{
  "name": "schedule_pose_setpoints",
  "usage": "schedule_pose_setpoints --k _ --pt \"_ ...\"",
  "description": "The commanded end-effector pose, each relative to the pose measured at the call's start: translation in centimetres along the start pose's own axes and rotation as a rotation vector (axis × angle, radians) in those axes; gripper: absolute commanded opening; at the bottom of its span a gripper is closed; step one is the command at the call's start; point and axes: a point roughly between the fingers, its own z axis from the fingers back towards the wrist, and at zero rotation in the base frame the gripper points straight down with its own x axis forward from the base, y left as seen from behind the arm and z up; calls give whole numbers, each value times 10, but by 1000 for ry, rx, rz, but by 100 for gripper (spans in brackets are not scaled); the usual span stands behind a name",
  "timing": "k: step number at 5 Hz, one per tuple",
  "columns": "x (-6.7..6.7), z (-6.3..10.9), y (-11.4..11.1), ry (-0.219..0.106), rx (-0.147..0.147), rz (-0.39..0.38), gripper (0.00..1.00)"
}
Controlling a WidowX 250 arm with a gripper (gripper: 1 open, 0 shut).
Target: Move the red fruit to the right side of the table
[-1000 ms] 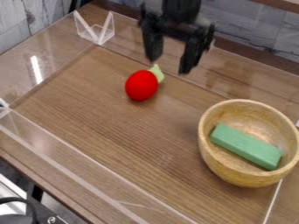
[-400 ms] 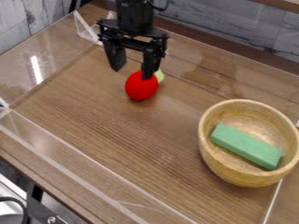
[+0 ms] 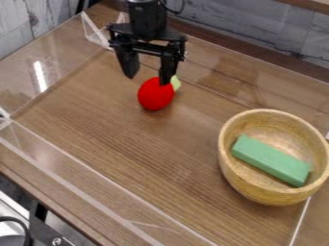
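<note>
The red fruit (image 3: pixel 156 94) lies on the brown wood-grain table (image 3: pixel 129 144), left of centre, its pale stem tip pointing up and right. My gripper (image 3: pixel 148 72) hangs straight down just above and behind the fruit. Its two black fingers (image 3: pixel 129 63) stand wide apart, one to each side of the fruit's top. The gripper is open and holds nothing.
A round light wooden bowl (image 3: pixel 252 179) sits at the right with a green block (image 3: pixel 271 159) inside. Low clear acrylic walls (image 3: pixel 52 159) border the table on the left and front.
The gripper has moved left and come down from beside the fruit to right over it, rolling a little. In the last half second it barely shifted. The fruit has not moved.
</note>
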Motion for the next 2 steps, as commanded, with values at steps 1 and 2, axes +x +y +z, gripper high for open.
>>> schedule_pose_setpoints --k 1,2 --pt "6 3 2 -45 -4 -30 100" --pt "7 -1 -1 -54 -12 -80 100"
